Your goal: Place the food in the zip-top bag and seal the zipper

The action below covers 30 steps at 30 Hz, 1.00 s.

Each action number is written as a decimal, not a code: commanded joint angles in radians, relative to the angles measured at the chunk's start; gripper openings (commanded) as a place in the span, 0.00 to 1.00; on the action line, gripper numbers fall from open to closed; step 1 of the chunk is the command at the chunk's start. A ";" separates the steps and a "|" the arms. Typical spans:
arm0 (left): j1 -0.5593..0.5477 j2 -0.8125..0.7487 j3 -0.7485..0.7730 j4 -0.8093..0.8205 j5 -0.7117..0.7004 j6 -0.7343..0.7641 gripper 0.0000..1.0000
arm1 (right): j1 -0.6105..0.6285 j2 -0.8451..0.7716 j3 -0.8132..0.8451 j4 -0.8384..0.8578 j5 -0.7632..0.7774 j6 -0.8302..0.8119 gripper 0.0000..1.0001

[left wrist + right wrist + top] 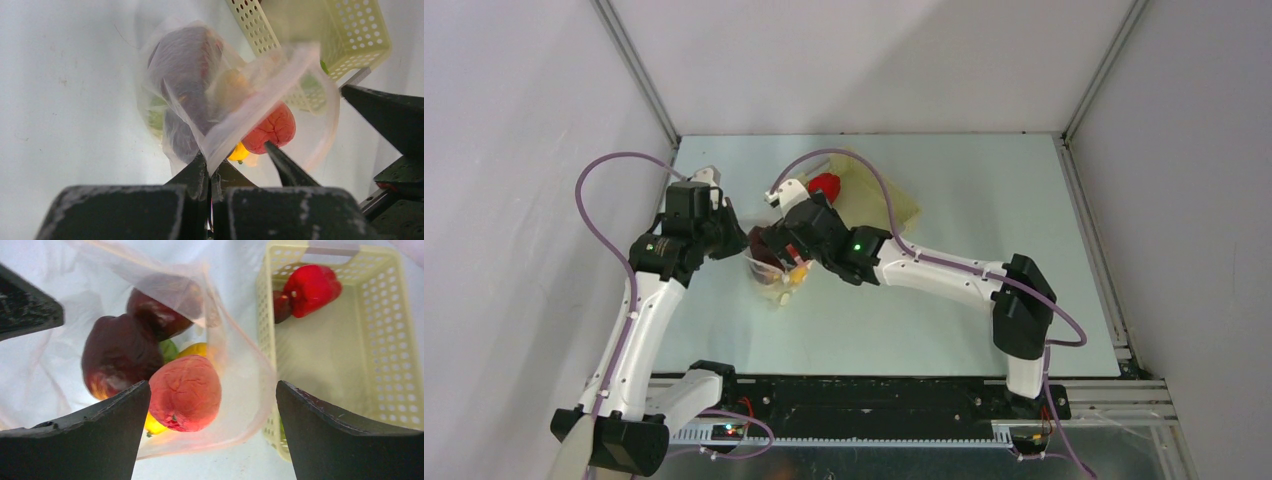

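From above, the zip-top bag (pixel 776 278) lies on the pale worktop (pixel 984 220), in front of the left arm and between the two tools. The left tool (pixel 732 222) is at the left side of the bag and the right tool (pixel 782 250) is over it. The yellow basket (pixel 899 200) stands just behind, with a red pepper (pixel 826 185) inside.

In the left wrist view, the left tool (pixel 210 172) is pressed together and pinches a folded edge of the zip-top bag (pixel 175 125). The plastic rises from the pinch and opens wide. Through it I see a dark purple piece (pixel 182 65), a red round piece (pixel 272 127) and a small yellow piece (pixel 239 152). The basket (pixel 350 35) is behind the bag.

In the right wrist view, the right tool (pixel 211 390) is spread wide and holds nothing. The open mouth of the bag (pixel 240 375) lies between its fingers (pixel 100 435). In the bag are the red round piece (pixel 185 392), two dark purple pieces (pixel 120 352), a green piece (pixel 170 347) and yellow pieces (pixel 197 349). The basket (pixel 380 340) stands just beside the bag. In it the red pepper (pixel 312 287) touches a small dark piece (pixel 281 306). The left tool (pixel 27 310) shows at the upper left.
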<state>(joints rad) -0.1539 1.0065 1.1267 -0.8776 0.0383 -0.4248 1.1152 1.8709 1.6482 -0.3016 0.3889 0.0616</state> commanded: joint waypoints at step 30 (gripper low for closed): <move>0.003 0.010 0.006 0.010 -0.069 0.017 0.00 | -0.451 -0.084 0.065 -0.311 -0.548 -0.134 0.99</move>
<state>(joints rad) -0.1539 1.0149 1.1267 -0.8780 -0.0044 -0.4248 0.6975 1.7279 1.6039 -0.4889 -0.0975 -0.0101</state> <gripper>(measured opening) 0.005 0.993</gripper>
